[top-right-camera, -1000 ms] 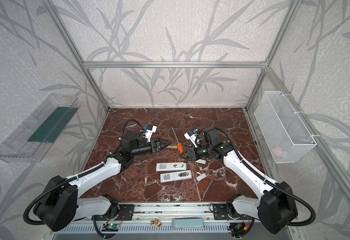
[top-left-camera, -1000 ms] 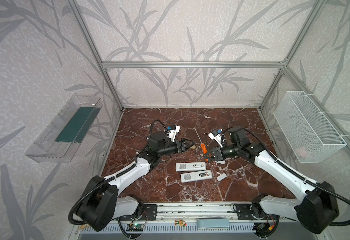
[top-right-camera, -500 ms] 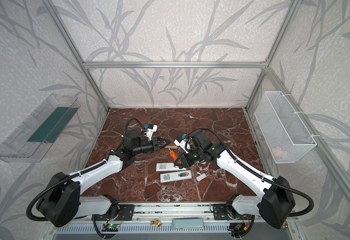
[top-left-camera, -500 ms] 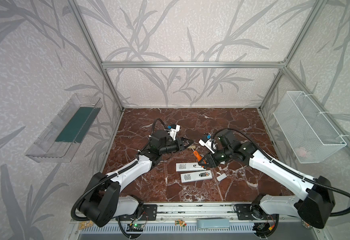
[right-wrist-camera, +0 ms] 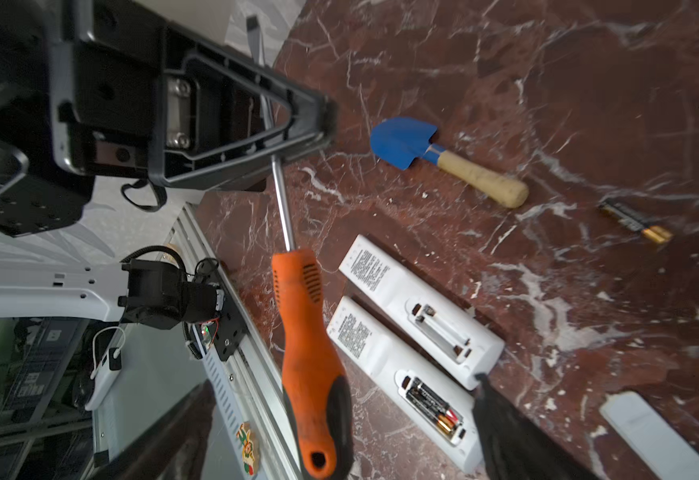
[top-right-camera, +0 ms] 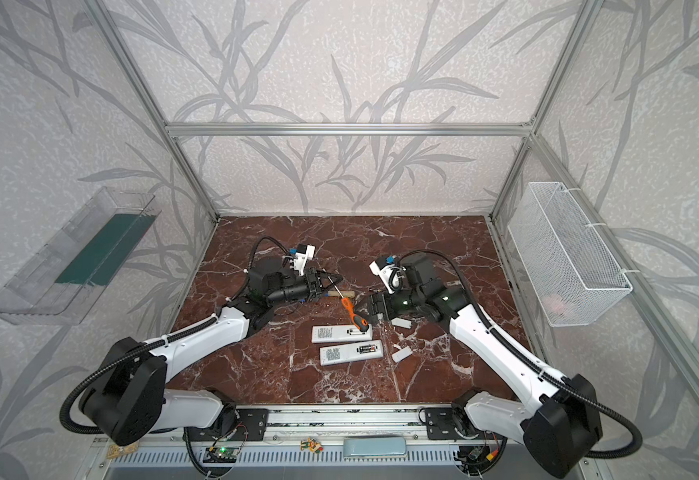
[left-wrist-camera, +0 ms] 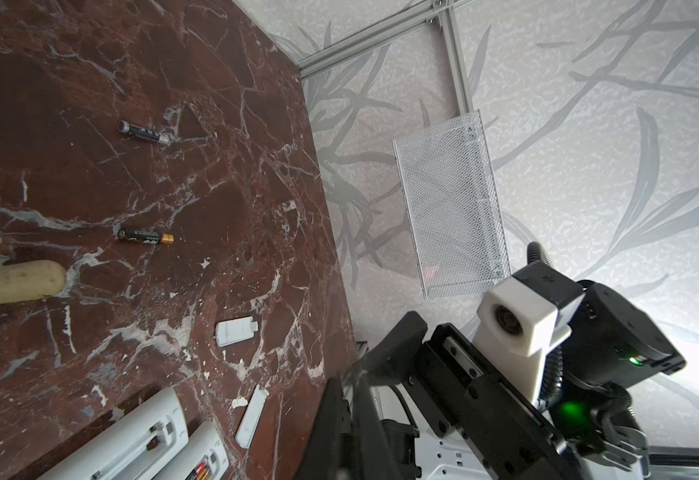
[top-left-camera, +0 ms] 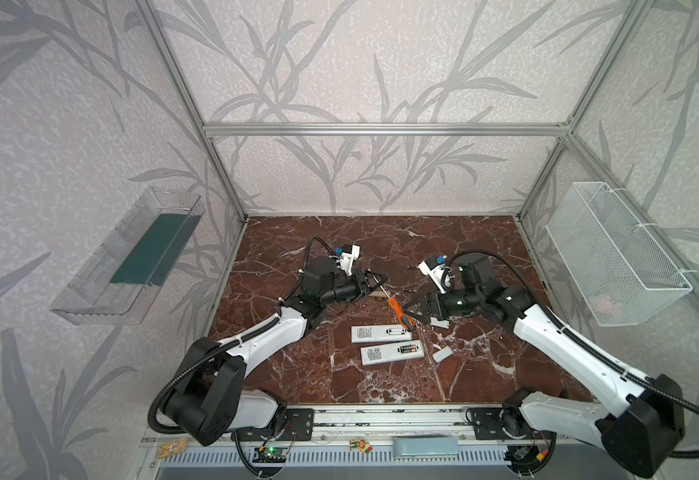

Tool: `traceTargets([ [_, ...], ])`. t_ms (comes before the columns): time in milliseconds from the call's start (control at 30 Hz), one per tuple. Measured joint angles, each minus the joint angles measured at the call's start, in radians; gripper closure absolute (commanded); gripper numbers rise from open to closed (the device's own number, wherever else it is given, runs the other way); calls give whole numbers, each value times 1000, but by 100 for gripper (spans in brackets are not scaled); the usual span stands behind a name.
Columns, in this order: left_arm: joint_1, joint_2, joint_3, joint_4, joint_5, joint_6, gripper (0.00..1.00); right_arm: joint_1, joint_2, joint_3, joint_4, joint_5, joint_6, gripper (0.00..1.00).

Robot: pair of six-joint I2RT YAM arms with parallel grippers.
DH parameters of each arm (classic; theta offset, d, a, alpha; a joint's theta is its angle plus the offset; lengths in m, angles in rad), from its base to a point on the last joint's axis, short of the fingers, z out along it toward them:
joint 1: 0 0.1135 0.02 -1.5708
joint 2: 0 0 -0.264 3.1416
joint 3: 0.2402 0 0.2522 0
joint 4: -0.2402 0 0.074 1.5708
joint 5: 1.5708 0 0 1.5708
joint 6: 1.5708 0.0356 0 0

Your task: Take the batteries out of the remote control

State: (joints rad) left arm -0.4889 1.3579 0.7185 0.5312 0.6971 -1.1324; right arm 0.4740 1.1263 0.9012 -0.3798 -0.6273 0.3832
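Handover done: your left pincer [top-left-camera: 375, 279] now clamped on screwdriver [top-left-camera: 399, 312] shaft, right pincer [top-left-camera: 415, 311] just sprung wide off handle. Two batteries [right-wrist-camera: 431, 405] remain in near remote [top-left-camera: 381, 354], loose batteries [left-wrist-camera: 145, 237] on tabletop [top-left-camera: 339, 249]. Regrip handle with right pincer next, then left lets go.

The walls [top-left-camera: 339, 62] are pale, with big grey leaves all over them. Shiny metal bars [top-left-camera: 381, 129] run up the corners and across the back. The bench [top-left-camera: 381, 241] is dark red stone with white cracks — like marble. A clear tray [top-left-camera: 90, 299] with a green bottom hangs on the left wall. A white wire basket [top-left-camera: 613, 257] hangs on the right wall — something pink lies in it. A metal rail [top-left-camera: 381, 417] runs along the front.
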Motion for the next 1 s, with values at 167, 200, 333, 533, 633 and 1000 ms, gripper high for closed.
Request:
traceTargets([
  [167,-1,-11,-3,90,-133,-137,100,-119,-77,-120,202,-112,219,1],
  [200,-2,-18,-8,99,-170,-166,100,-119,-77,-124,225,-130,246,1],
  [333,-10,-39,-14,126,-273,-240,100,-119,-83,-128,325,-184,341,1],
  [533,-43,-42,-14,161,-376,-293,100,-95,-65,-162,516,-209,486,1],
  [633,-58,-36,-14,192,-401,-320,100,-53,-27,-148,548,-209,504,4],
  [1000,-74,-19,-15,228,-429,-359,100,-2,103,-78,657,-198,539,27],
])
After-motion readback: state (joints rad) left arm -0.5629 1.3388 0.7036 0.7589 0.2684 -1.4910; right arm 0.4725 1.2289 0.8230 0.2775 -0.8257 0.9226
